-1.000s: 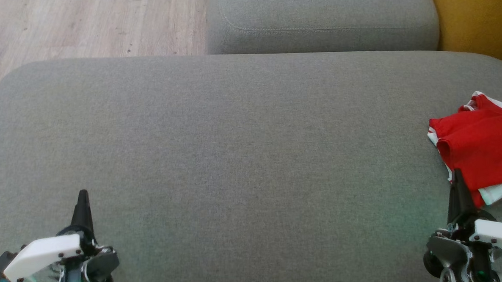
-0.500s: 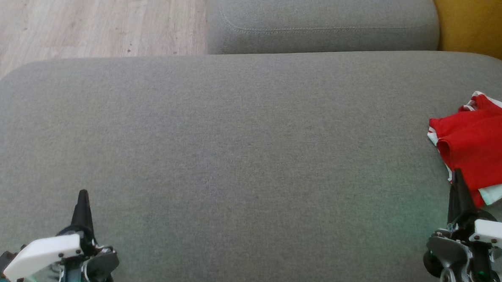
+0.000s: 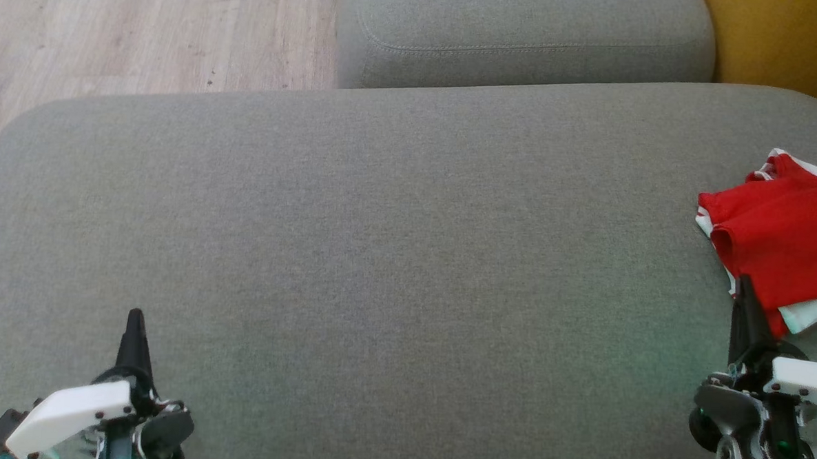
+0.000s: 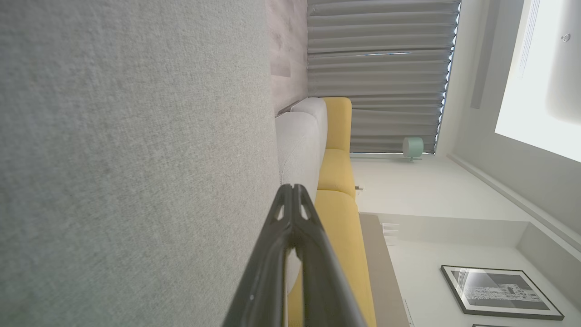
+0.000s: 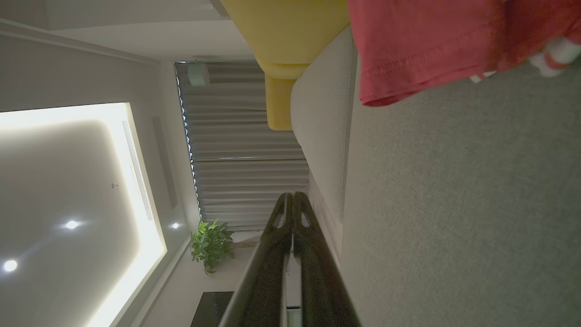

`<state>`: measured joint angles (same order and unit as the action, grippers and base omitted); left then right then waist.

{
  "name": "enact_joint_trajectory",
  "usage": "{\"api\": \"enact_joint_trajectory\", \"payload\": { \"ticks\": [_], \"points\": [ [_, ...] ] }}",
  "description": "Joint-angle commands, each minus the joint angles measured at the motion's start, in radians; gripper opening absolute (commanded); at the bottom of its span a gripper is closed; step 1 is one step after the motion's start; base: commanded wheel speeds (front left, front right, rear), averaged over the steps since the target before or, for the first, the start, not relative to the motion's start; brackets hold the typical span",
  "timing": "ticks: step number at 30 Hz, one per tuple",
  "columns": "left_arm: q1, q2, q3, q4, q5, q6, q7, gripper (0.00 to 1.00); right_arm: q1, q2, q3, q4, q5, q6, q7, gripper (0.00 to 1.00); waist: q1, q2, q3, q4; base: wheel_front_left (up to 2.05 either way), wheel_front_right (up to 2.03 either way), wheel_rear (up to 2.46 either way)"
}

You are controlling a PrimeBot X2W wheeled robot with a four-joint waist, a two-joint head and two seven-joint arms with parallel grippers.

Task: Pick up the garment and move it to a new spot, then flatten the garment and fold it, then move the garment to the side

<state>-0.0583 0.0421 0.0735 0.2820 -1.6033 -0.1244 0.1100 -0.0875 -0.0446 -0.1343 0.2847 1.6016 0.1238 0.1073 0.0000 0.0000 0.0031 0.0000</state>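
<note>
The garment (image 3: 787,239) is red with white trim and lies folded at the right edge of the grey cushion (image 3: 393,256); part of it runs out of the head view. In the right wrist view the garment (image 5: 422,41) fills the top right. My right gripper (image 3: 744,285) is shut and empty, its tip just in front of the garment's near edge. My left gripper (image 3: 134,316) is shut and empty at the lower left, far from the garment. In the wrist views the fingers of the left gripper (image 4: 292,188) and right gripper (image 5: 292,196) are pressed together.
A second grey cushion (image 3: 520,38) lies beyond the near one. Wooden floor (image 3: 135,24) shows at the upper left, a yellow seat (image 3: 789,46) at the upper right. The left wrist view takes in a yellow sofa (image 4: 338,200), curtains and a framed picture (image 4: 499,290).
</note>
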Motion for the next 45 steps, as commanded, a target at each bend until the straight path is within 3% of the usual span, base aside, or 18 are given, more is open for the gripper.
{"api": "enact_joint_trajectory", "payload": {
  "ticks": [1, 45],
  "points": [
    [-0.05, 0.008, 0.04, -0.037, -0.005, -0.006, 0.003, 0.0, -0.02, -0.006, 0.021, -0.04, 0.007, 0.007, 0.006, 0.0, 0.0, 0.0, 0.0, 0.0, 0.0, 0.0, 0.0],
    [-0.05, 0.008, 0.04, -0.037, -0.005, -0.006, 0.003, 0.0, -0.02, -0.006, 0.021, -0.04, 0.007, 0.007, 0.006, 0.0, 0.0, 0.0, 0.0, 0.0, 0.0, 0.0, 0.0]
  ]
}}
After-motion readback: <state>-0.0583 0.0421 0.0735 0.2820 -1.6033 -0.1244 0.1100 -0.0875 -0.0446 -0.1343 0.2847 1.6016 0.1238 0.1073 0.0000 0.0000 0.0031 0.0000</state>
